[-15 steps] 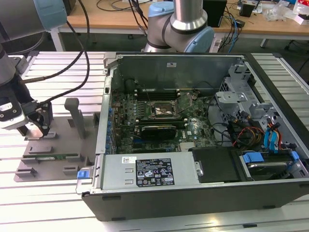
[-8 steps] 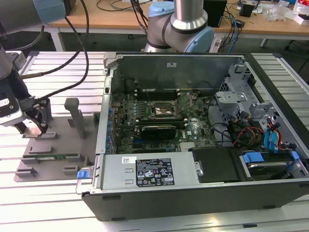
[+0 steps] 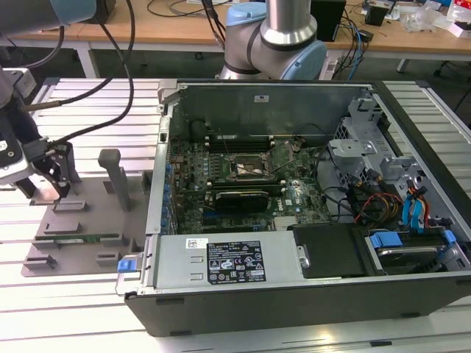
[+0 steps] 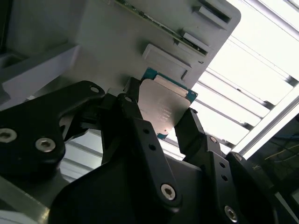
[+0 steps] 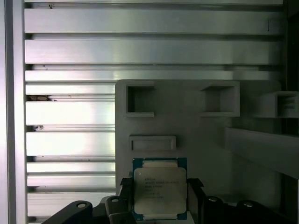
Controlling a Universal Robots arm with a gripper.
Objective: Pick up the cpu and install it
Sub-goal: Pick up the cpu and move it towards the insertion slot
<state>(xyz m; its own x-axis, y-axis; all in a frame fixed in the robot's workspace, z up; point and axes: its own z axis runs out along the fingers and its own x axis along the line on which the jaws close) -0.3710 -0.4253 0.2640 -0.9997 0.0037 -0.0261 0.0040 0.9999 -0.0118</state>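
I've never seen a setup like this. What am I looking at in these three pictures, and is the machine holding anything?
It is one robot arm with a pincer at its end. The exterior view is from a camera off the arm: an open computer case lies on a slatted metal table, and at the exterior view's left a grey parts tray sits beside it, with the pincer over it. Both wrist views come from cameras riding on the arm. There its black fingers close on two opposite edges of the cpu, a small silvery square chip, above the tray. The cpu is not yet in the case.
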